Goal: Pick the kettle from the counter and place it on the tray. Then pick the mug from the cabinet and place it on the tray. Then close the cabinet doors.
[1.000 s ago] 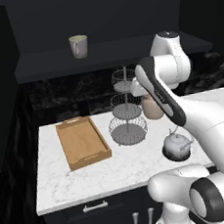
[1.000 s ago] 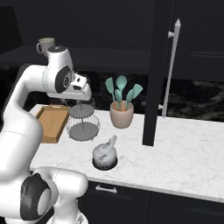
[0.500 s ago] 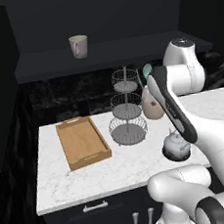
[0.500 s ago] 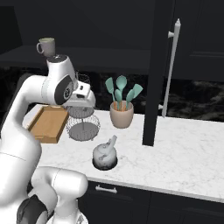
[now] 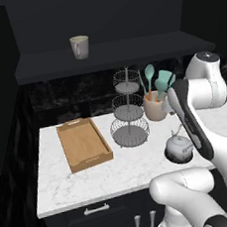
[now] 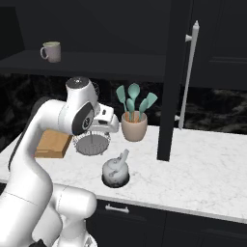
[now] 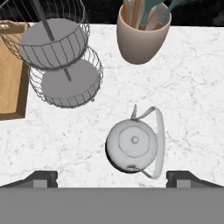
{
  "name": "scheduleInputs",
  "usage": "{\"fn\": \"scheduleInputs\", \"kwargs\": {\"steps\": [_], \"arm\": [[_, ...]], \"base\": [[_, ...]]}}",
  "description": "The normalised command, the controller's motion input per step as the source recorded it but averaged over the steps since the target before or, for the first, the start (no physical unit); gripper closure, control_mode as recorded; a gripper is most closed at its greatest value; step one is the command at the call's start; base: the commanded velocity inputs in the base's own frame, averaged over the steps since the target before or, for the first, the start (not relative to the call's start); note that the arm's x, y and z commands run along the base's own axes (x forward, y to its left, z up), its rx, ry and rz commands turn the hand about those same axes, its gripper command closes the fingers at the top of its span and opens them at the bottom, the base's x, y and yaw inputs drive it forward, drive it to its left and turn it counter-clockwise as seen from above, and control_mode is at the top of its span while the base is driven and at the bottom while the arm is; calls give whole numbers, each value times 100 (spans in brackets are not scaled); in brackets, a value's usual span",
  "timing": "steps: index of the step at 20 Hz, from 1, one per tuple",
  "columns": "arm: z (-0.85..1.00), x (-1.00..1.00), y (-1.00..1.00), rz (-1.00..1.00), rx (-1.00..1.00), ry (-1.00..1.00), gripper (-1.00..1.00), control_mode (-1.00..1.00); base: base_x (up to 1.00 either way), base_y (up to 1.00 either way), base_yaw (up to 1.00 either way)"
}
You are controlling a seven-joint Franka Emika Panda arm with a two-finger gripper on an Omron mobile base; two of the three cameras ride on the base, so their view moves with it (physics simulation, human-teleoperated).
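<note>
The grey kettle [image 7: 133, 145] stands on the white marble counter [image 5: 117, 175], near its front edge, with its arched handle and spout toward the crock. My gripper [image 7: 111, 179] hangs above it, open, its two dark tips spread wide on either side with nothing between them. The wooden tray [image 5: 84, 144] lies bare at the counter's left end. In the dark upper cabinet the pale mug [image 5: 80, 46] sits on the shelf [image 5: 113, 53]. The kettle [image 6: 116, 170] also shows below my hand in the right base view. The right cabinet door [image 6: 171, 82] stands open, edge on.
A three-tier wire basket stand [image 5: 128, 118] rises between tray and kettle. A tan crock of teal utensils [image 5: 154, 106] stands just behind the kettle. The open door's long silver handle [image 6: 188, 77] hangs over the counter's right part.
My arm has swung so the hand dropped lower and toward the kettle. Kettle, tray and mug have not moved.
</note>
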Motion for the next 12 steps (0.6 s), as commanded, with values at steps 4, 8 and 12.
{"fn": "scheduleInputs", "kwargs": {"steps": [4, 8, 12], "arm": [[-17, 0, -32, 0, 0, 0, -100, -100], [-17, 0, -26, 0, 0, 0, -100, -100], [-11, 0, -29, 0, 0, 0, -100, -100]], "base": [[0, 0, 0], [0, 0, 0], [0, 0, 0]]}}
